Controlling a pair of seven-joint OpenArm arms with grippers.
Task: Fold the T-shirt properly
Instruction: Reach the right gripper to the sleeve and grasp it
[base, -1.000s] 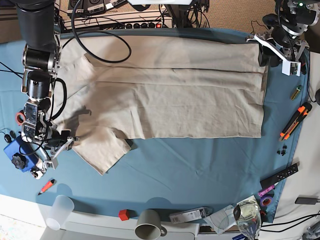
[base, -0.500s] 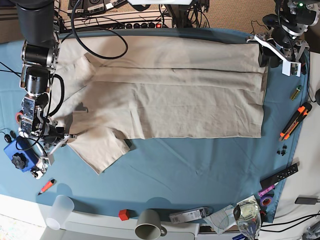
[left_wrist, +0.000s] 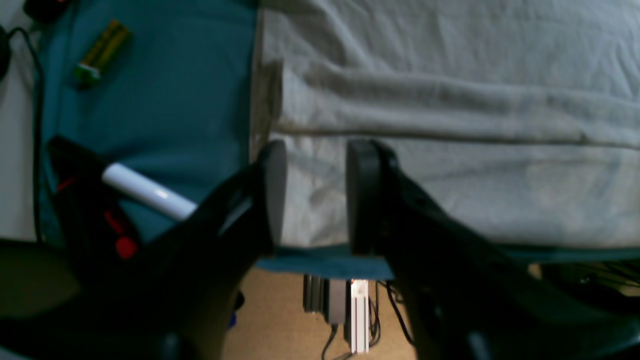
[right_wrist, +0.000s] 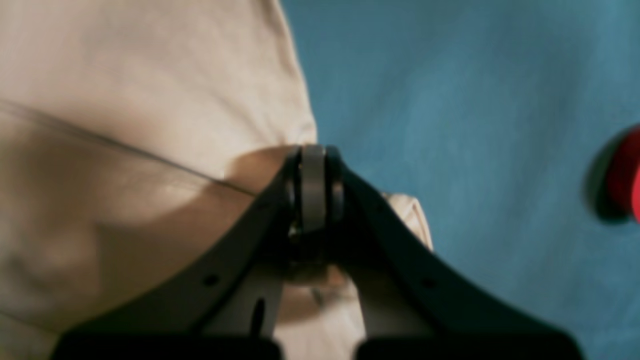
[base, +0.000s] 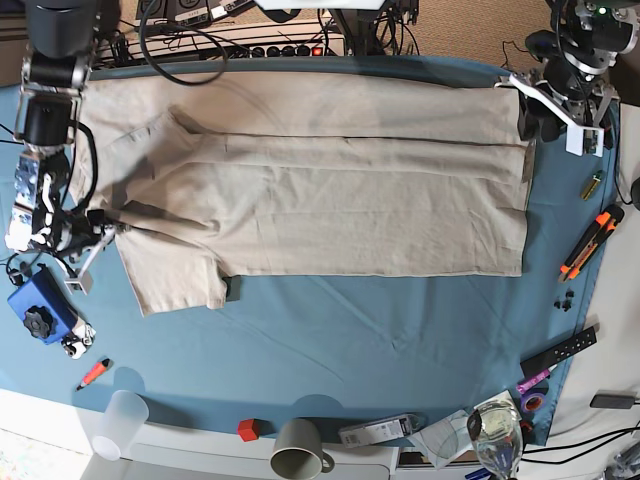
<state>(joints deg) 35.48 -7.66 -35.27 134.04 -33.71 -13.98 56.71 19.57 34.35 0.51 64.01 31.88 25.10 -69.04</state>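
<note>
The beige T-shirt (base: 330, 190) lies spread across the teal cloth, collar end on the left and hem on the right. My right gripper (base: 103, 232) is at the left, shut on the edge of the near sleeve (base: 170, 270). In the right wrist view its jaws (right_wrist: 312, 187) pinch the beige fabric (right_wrist: 125, 100) well above the cloth. My left gripper (base: 528, 118) is at the far right corner of the hem. In the left wrist view it (left_wrist: 315, 200) is open and empty over the hem edge (left_wrist: 400, 150).
A blue box (base: 38, 310) and red marker (base: 92, 372) lie at the left edge. A plastic cup (base: 118, 425), red cube (base: 247, 430), grey mug (base: 297, 450) and glass (base: 495, 430) line the front. Orange markers (base: 590, 240), a battery (left_wrist: 100, 52) and a black remote (base: 560, 350) lie on the right.
My right gripper has moved left and toward the back, holding the sleeve, which now lies flatter and squarer. The left gripper has not moved.
</note>
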